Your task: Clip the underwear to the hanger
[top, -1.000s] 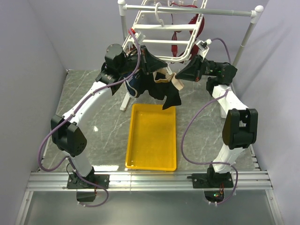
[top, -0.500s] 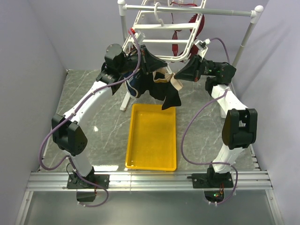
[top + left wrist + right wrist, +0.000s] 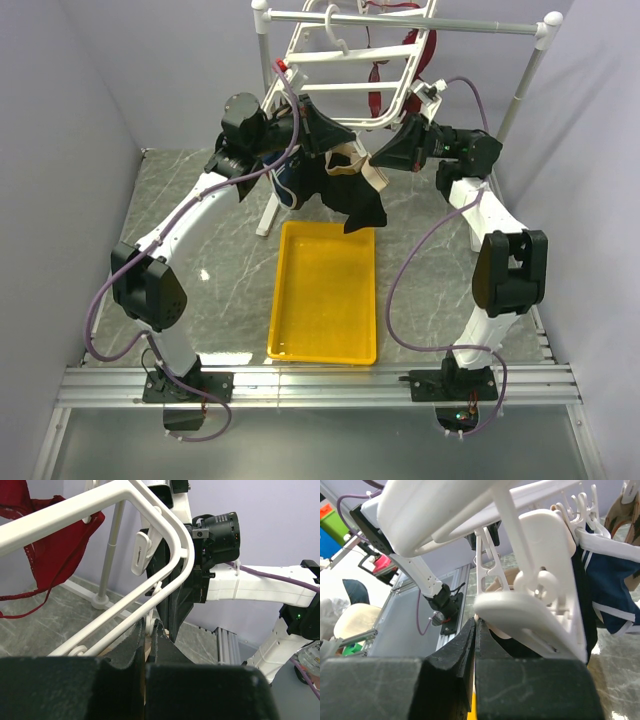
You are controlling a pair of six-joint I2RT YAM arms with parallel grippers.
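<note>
Left claw (image 3: 318,132): raised at the near edge of the hanger (image 3: 350,62), toward the right corner, just under its rim. The fingers are pressed almost together. In the left wrist view a white hanger clip is seen pinched between them, so that clip is taken as held here.
Right claw (image 3: 378,158): raised at the near right side of the hanger, with its tips close to the tan waistband. The fingers are closed flat against each other. Whether any cloth is caught between them cannot be made out.
Underwear: hung in the air between the two claws, below the hanger's near edge. The black cloth droops toward the far end of the yellow tray (image 3: 325,300), clear of the worktop (image 3: 200,240).
Clip (image 3: 540,605): seen in the right wrist view just above the closed fingers, dangling from a hanger bar.
Navy pair (image 3: 285,187): hung just behind the underwear on the left.
Red garment (image 3: 376,98): draped on the hanger's bars farther back.
Pole stand (image 3: 400,20): the hanger is carried on its top rail.
</note>
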